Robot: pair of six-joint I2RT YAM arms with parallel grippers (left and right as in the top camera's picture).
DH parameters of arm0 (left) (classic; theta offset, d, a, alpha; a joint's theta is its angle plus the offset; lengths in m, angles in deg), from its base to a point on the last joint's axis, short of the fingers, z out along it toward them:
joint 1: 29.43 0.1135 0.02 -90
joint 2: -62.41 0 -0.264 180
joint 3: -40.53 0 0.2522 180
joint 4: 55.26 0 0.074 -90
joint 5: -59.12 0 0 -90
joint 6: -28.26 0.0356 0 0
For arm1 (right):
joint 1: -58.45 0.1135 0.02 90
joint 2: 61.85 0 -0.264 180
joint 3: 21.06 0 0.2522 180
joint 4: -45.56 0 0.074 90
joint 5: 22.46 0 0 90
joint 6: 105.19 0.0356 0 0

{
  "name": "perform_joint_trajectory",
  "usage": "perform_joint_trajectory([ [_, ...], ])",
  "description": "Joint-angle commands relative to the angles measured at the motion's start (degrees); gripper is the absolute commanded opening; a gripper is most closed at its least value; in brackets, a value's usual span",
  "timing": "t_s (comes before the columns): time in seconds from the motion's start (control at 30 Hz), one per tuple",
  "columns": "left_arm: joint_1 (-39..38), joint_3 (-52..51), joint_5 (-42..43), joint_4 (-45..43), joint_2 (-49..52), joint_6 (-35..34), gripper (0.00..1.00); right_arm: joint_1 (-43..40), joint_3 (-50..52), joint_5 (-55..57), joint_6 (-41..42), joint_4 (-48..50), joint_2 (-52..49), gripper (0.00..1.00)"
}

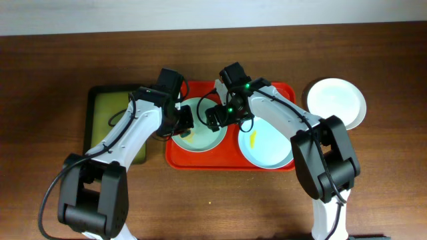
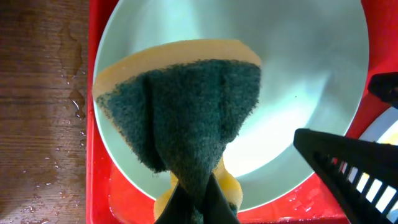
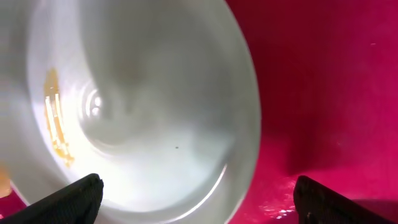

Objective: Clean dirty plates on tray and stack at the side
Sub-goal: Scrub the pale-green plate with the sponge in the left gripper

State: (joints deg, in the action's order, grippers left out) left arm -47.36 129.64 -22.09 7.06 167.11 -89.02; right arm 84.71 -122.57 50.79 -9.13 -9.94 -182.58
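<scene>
Left wrist view, left pincer (image 2: 196, 200) clamped on sponge (image 2: 186, 106) over mint plate (image 2: 305, 56), right pincer (image 3: 196, 193) apart

The desk (image 1: 40, 67) is carrying three plates: one white plate (image 1: 337, 101), one mint green plate (image 1: 207, 140) and one light blue plate (image 1: 270, 148). Two trays are lying on it, one red tray (image 1: 200, 161) and one black tray (image 1: 107, 110). One sponge (image 2: 186, 106) is showing. Two arms are reaching in, each bearing one claw: the left claw (image 2: 196, 199) and the right claw (image 3: 196, 193). Two yellow smears are showing, one smear (image 1: 253, 139) on the light blue plate and one on the mint green plate.
</scene>
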Motion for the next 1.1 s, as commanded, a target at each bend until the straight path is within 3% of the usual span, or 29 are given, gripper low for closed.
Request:
perform_joint_trajectory([
  [0.0,-0.3,-0.4,0.4,-0.4,1.9,-0.5,0.0,0.0,-0.9,-2.2,0.4,0.0,0.2,0.99],
  [0.13,-0.6,-0.4,2.4,-1.8,4.2,-0.5,0.0,0.0,-0.9,-2.1,0.4,0.2,0.2,0.99],
  [0.17,-0.8,-0.4,2.4,-2.2,4.6,-0.5,0.0,0.0,-0.9,-2.1,0.4,0.2,0.2,0.89],
  [0.23,-1.2,-0.4,2.4,-2.5,4.8,-0.5,0.0,0.0,-0.9,-2.1,0.4,0.0,0.2,0.58],
  [0.3,-2.0,-0.4,2.4,-2.8,4.9,-0.5,0.0,0.0,-0.9,-2.1,4.0,-0.1,0.2,0.46],
  [0.37,-3.0,-0.4,2.3,-4.2,5.1,-0.5,0.0,0.0,-0.9,-2.1,5.2,-0.1,0.2,0.28],
  [0.43,-3.3,-0.4,2.3,-5.4,5.2,-0.5,0.0,0.0,-0.9,-1.5,5.2,-0.8,0.2,0.18],
  [0.53,-3.3,-0.4,2.4,-7.1,6.0,-0.5,0.0,0.0,-0.9,0.5,5.2,-1.6,0.2,0.16],
  [0.63,-3.3,-0.4,2.4,-7.3,8.3,-0.6,0.0,0.0,-0.9,0.5,5.2,-2.4,0.2,0.28],
  [0.7,-3.3,-0.4,2.4,-7.3,9.8,-0.5,0.0,0.0,-0.9,2.8,5.2,-2.8,0.2,0.27],
  [0.83,-3.3,-0.4,2.4,-7.2,10.1,-0.5,0.0,-0.5,-1.0,9.9,8.0,-5.1,0.2,0.04],
  [1.0,-3.3,-0.2,1.6,-6.5,10.0,-0.5,0.0,-0.9,-1.0,9.9,8.5,-6.5,0.2,0.04],
  [1.07,-3.3,0.5,-2.9,-4.6,10.0,-0.5,0.0,-1.2,-1.0,10.0,9.7,-7.0,0.2,0.04],
])
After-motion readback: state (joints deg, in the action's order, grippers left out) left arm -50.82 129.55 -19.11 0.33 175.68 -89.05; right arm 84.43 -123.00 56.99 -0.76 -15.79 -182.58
